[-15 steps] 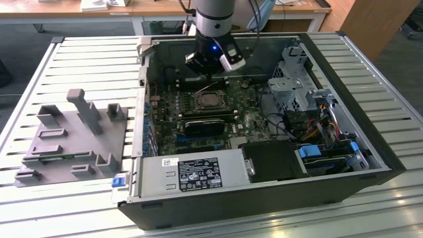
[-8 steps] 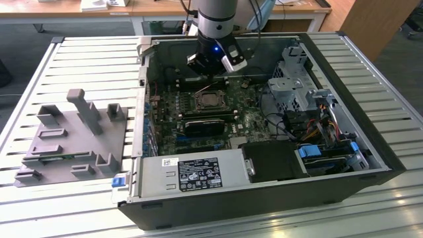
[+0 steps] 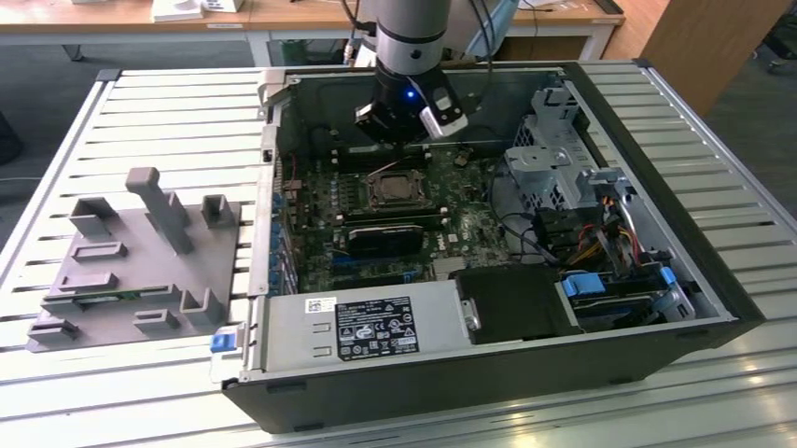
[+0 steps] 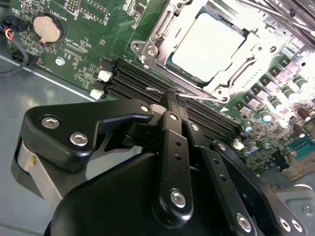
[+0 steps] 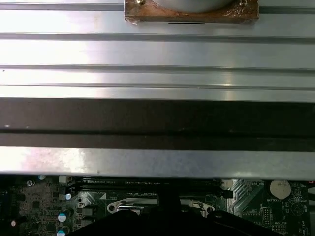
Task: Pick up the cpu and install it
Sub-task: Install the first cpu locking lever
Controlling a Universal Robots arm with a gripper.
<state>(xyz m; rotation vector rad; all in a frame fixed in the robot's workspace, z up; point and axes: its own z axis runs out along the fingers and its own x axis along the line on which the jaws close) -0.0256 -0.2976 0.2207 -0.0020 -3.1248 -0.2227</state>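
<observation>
Claw (image 4: 173, 98) is hanging inside the open PC case (image 3: 697, 243), fingers (image 4: 170, 128) pressed together w/ nothing between them, so clenched and empty. The cpu (image 4: 209, 46) is lying flat in the socket (image 4: 147, 46) on the motherboard (image 4: 74, 29), metal frame around it. In the second wrist view it's sitting just ahead of the fingertips, past the RAM slots (image 4: 133, 81), w/ a gap between, not touching. In the exterior view the claw (image 3: 401, 131) is hovering near the cpu (image 3: 396, 189), toward the case's back wall. Being square, the cpu isn't giving any long axis to line up on. Grey tray (image 3: 137, 271) is sitting on the desk (image 3: 50, 149), well apart.
</observation>
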